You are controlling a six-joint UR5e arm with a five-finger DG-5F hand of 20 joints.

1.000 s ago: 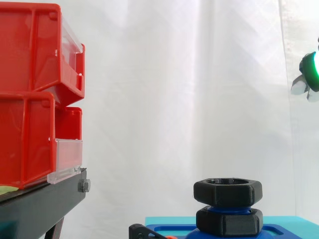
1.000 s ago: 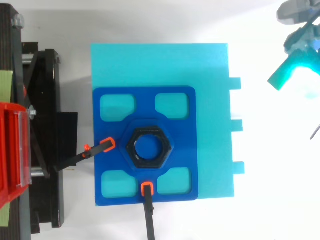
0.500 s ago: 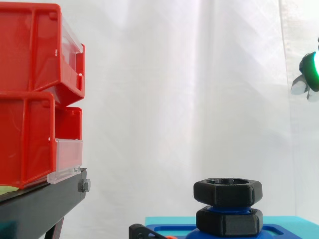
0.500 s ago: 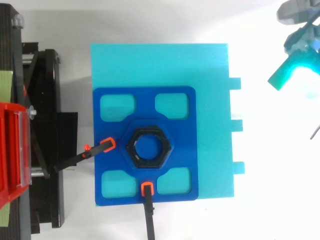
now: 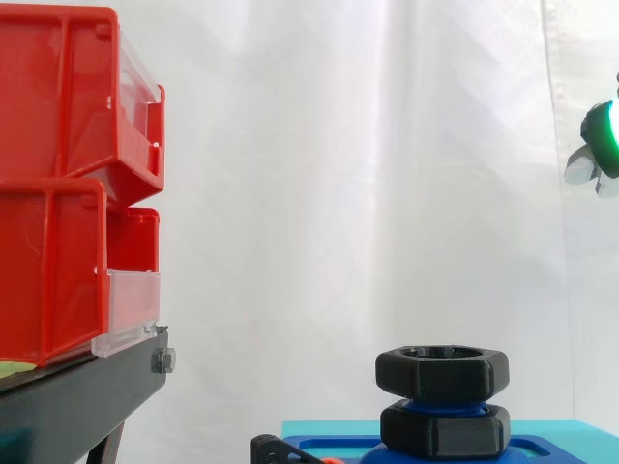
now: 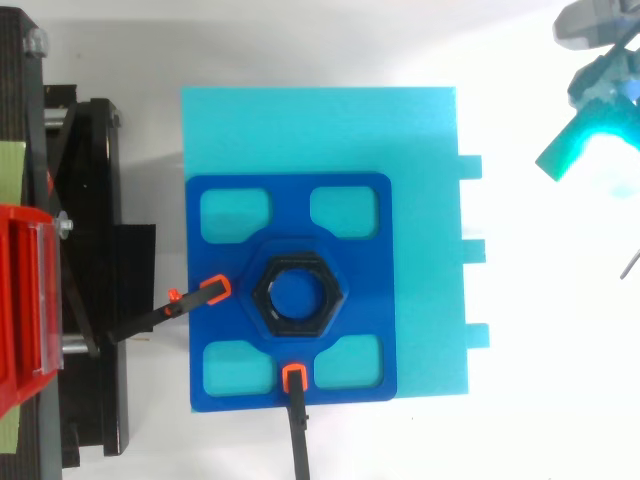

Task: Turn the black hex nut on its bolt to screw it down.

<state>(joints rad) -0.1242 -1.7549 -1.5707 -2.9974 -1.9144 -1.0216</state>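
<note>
The black hex nut (image 5: 442, 372) above another black hex piece (image 5: 445, 431), hand (image 5: 602, 135) high at right edge.

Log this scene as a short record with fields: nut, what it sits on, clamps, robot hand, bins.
nut: black plastic hex nut on a blue bolt, above a second black hex piece, blue showing between
base: dark blue plate with four rounded openings, on a cyan block
clamps: two black clamps with orange tips, at the plate's left and bottom edges in top view
hand: robot hand far right, high above the nut, touching nothing
bins: red plastic bins on a black stand, left
</note>
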